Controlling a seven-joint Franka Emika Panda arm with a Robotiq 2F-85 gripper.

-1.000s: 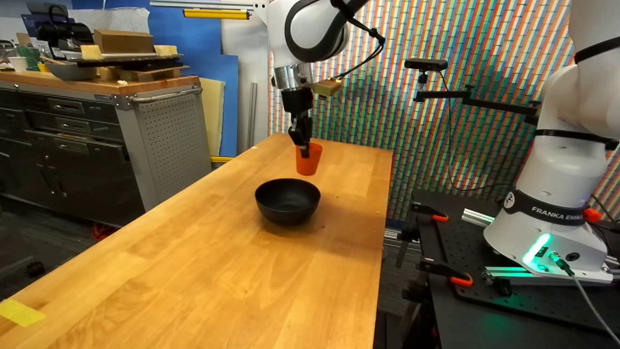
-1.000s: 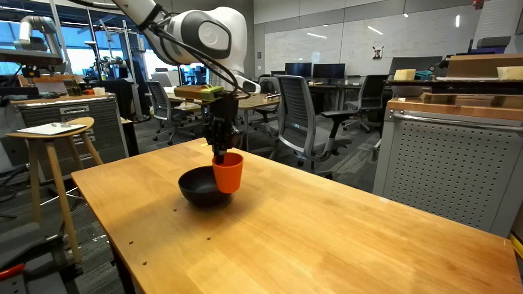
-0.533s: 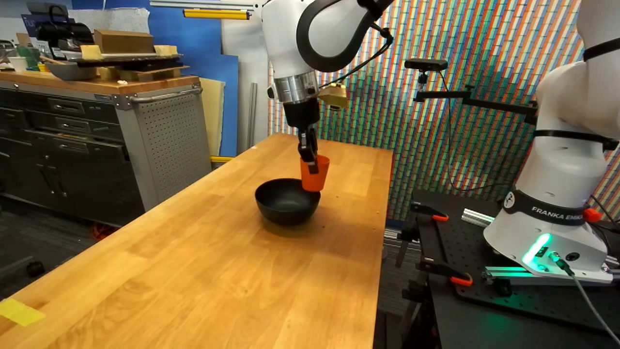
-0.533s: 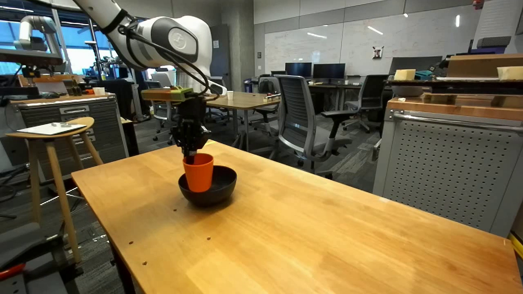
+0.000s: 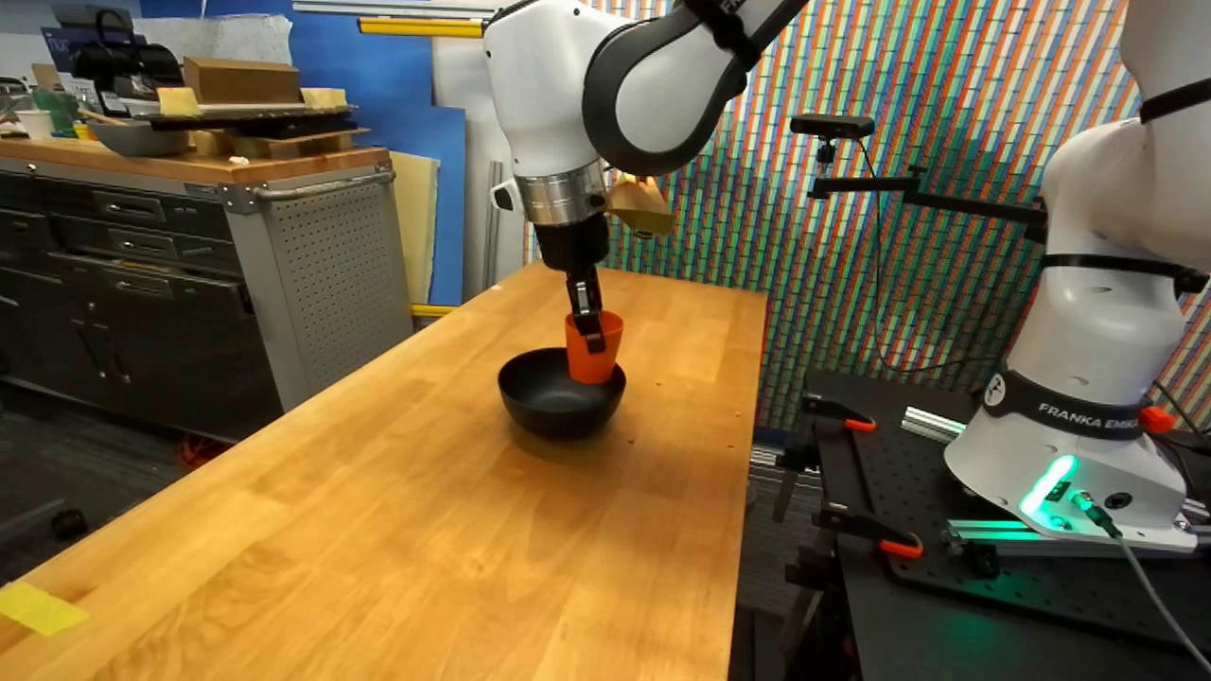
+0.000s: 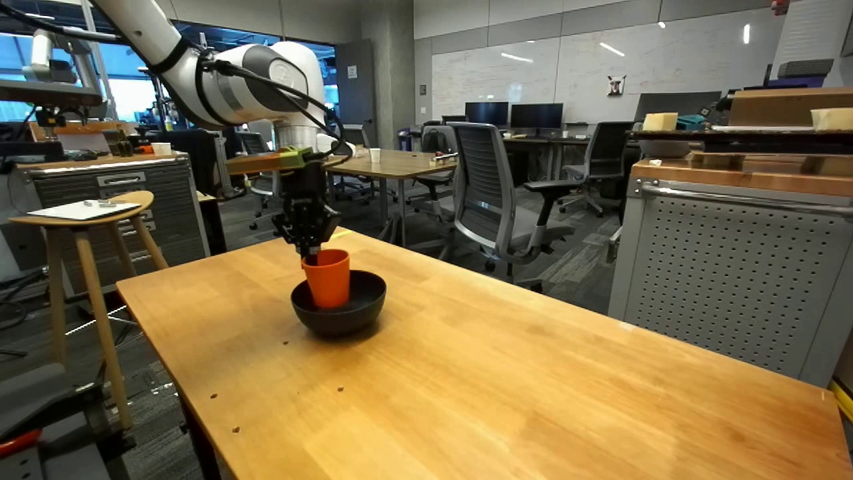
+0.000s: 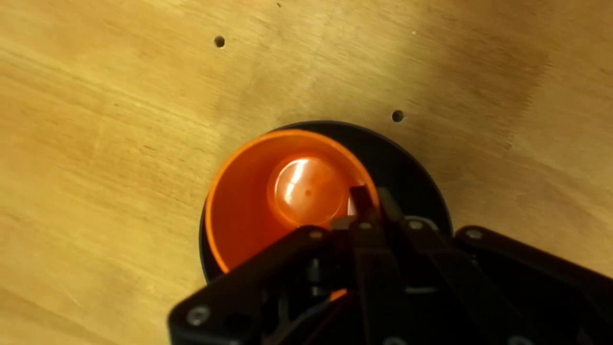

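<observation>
Surroundings: I am working over a pale wood-grained table [image 5: 454, 530]. In an exterior view a flat strip of yellow tape [image 5: 43, 610] lies at a near corner, and a grey perforated metal cabinet [image 5: 326, 274] with a wooden top stands well apart from the table. In an exterior view I also see a dark mesh-backed office chair [image 6: 480, 180] and a pale wooden stool [image 6: 138, 198]. Closest in is a matte black round bowl [image 5: 558, 416], upright on the table.

Arm: my white arm with black trim [image 5: 539, 95] reaches over the table from its base [image 5: 1069, 331]. The wrist points down and the gripper [image 7: 376, 201] hangs near vertical above the bowl. Its fingers pinch the wall of a smooth orange tapered cup [image 6: 330, 287], one inside the mouth and one outside, the gap no wider than the wall. Its dark knuckles hide part of the rim from my wrist view.

Cup: held over the bowl; in both exterior views its lower end overlaps the opening. I cannot tell whether the base touches the bowl. Mouth up, narrow end down; long axis close to vertical, with a slight lean. The wrist view looks into the mouth, down to the shiny round bottom.
</observation>
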